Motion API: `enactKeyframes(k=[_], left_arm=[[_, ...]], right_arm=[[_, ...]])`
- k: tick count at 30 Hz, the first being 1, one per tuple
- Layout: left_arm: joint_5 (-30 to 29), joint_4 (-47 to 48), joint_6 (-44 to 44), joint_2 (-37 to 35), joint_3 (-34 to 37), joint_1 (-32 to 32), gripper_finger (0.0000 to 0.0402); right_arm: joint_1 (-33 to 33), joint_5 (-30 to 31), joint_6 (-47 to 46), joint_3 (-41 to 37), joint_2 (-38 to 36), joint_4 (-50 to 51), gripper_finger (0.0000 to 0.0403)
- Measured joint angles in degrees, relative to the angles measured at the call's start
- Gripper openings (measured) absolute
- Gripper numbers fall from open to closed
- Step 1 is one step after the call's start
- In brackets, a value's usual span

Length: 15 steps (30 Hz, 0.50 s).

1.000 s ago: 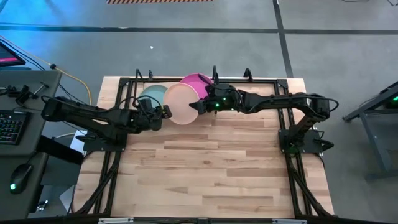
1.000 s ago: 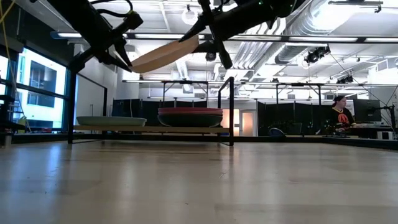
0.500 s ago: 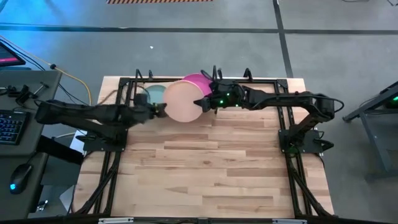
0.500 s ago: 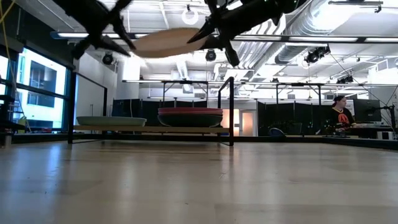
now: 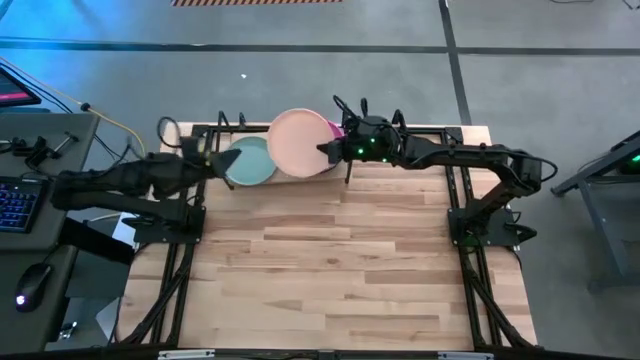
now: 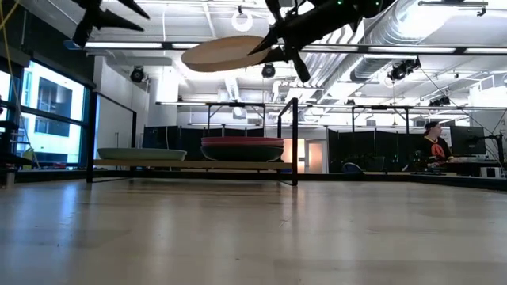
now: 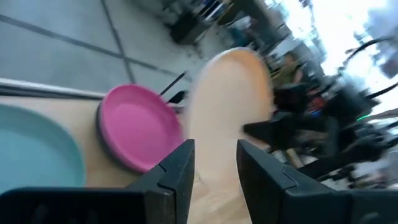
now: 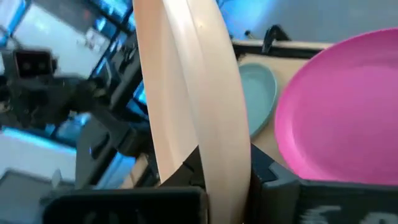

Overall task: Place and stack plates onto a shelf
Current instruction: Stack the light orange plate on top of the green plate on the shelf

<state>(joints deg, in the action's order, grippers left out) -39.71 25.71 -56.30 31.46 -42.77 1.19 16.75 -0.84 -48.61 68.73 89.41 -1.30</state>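
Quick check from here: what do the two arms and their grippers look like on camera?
Both arms are dark, slim and jointed. The right gripper has green lights glowing just behind it and thin black cables looping above. The left gripper ends in two dark, tapered fingers.

Right gripper (image 5: 325, 151) reaches over the table's far edge, arm stretched across from the right, fingers clamped on peach plate (image 5: 300, 140) rim, held aloft. Left gripper (image 5: 212, 160) sits off to the left, fingers (image 7: 180, 171) parted, empty.
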Motion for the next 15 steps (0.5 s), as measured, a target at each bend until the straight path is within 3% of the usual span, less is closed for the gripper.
enactKeyframes(k=[4, 8, 15], left_arm=[[0.00, -4.53, 3.96, -3.26, -1.29, 0.00, 0.0109], [0.03, -12.37, 11.02, -4.42, -1.52, 0.00, 0.0109], [0.05, -15.89, 14.81, -4.39, -1.52, 0.00, 0.0109]], right_arm=[[-3.21, 5.82, -0.09, 4.33, 3.84, 5.02, 0.0016], [-4.99, 11.36, 2.20, 13.60, 10.56, 9.09, 0.0016], [-2.86, 10.15, 1.61, 29.17, 24.97, 15.77, 0.0016]])
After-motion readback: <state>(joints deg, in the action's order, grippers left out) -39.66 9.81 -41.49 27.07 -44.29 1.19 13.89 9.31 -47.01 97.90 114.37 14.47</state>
